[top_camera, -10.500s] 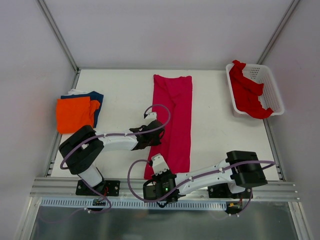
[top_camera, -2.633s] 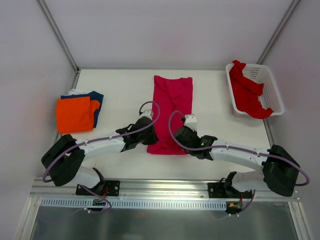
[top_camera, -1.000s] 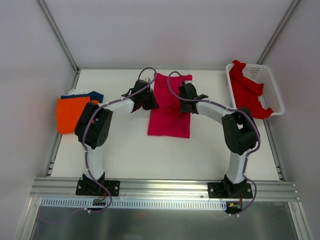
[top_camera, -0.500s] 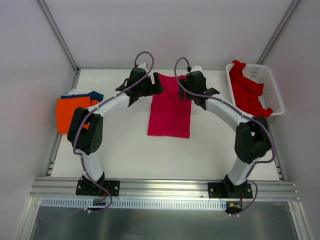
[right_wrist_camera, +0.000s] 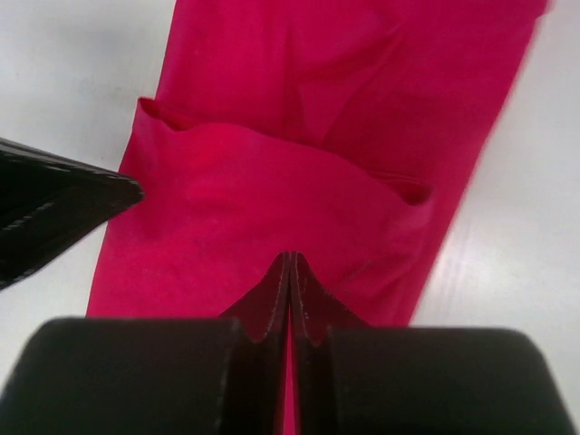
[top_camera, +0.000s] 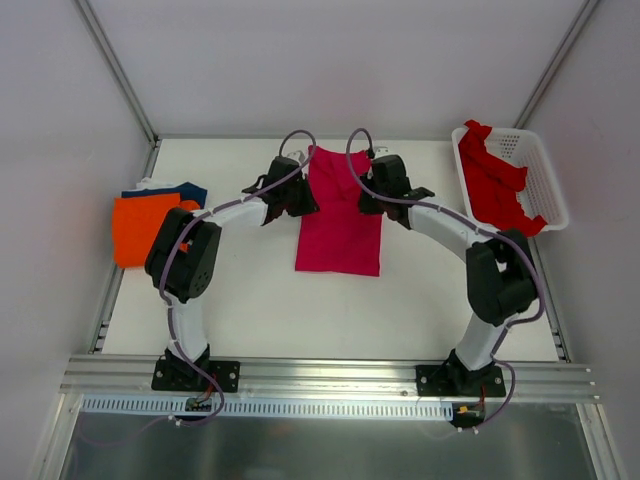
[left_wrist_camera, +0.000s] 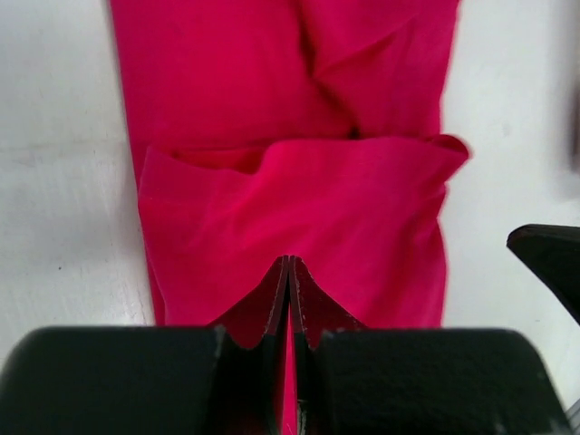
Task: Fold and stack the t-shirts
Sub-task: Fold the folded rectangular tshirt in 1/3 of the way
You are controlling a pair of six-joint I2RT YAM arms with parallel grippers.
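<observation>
Both your grippers, the left gripper and the right gripper, are shut and empty above the pink shirt. The shirt lies well left of the basket. Once they hold the shirt, move both together, level, so the fold lands flat and straight.

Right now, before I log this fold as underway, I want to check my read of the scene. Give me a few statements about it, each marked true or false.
1. The left gripper and the right gripper are each shut and empty above the magenta shirt. True.
2. The red shirt lies spread flat on the table. False: it sits bunched in the white basket, partly hanging over its rim.
3. The orange shirt lies overlapping the navy shirt at the table's left edge. True.
4. The basket stands at the table's near left corner. False: it is at the far right corner.
</observation>
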